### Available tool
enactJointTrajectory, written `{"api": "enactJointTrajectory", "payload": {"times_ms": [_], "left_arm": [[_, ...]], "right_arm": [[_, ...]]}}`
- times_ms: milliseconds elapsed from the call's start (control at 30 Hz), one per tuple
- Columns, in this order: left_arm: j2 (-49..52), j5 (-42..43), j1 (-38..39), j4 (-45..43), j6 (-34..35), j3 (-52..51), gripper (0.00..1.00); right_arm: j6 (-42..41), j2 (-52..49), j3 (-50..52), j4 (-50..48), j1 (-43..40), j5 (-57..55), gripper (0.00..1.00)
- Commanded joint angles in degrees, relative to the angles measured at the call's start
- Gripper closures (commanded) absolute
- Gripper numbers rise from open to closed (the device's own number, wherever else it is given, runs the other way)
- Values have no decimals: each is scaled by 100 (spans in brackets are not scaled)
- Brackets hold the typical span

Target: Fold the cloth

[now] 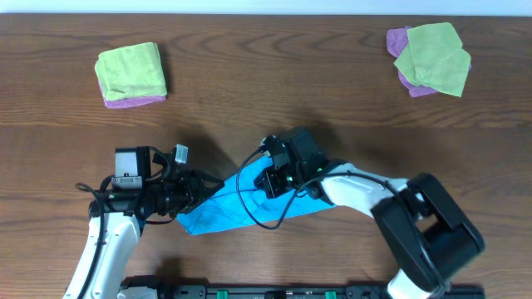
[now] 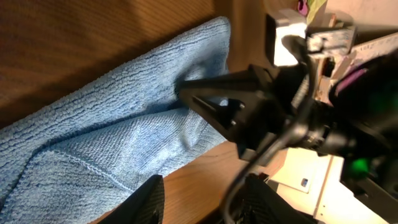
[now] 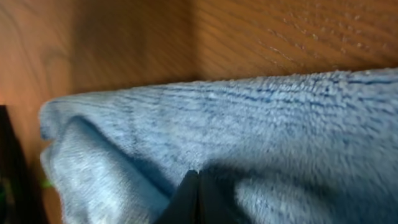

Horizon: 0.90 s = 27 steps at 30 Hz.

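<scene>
The cloth (image 1: 226,211) lies low on the table (image 1: 274,108), close to the robot, right between the two arms. It is bunched up and long, not flat, so I think the fold has not really begun. The step now looks like getting a good hold. The right gripper (image 1: 268,181) has its fingers pressed together on a bit of the blue cloth near the far edge; its own camera shows the tips meeting in the fuzzy fabric. The left gripper (image 1: 199,193) is at the other end of the cloth. Its fingers (image 2: 151,200) are apart, and one hovers well above the near edge of the cloth, with bare wood showing between them. It holds nothing. Next, I think the left gripper needs to get the edge between its fingers and pinch it. Then both arms can lift their ends together and lay one half over the other. The pinch must catch the cloth, not only the table.
</scene>
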<state>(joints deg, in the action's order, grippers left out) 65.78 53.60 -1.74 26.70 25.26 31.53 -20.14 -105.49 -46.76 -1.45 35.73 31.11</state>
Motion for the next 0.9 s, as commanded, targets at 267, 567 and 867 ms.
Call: {"api": "enactJointTrajectory", "payload": {"times_ms": [267, 567, 867], "left_arm": [[-33, 46, -17, -2, -37, 101, 58], [-33, 46, -17, -13, -37, 101, 61], [-33, 46, -17, -20, -39, 101, 62]], "right_arm": [[52, -970, -1180, -131, 212, -597, 99], [457, -1303, -1705, 789, 175, -1086, 99], [457, -1303, -1705, 1123, -157, -2487, 99]]}}
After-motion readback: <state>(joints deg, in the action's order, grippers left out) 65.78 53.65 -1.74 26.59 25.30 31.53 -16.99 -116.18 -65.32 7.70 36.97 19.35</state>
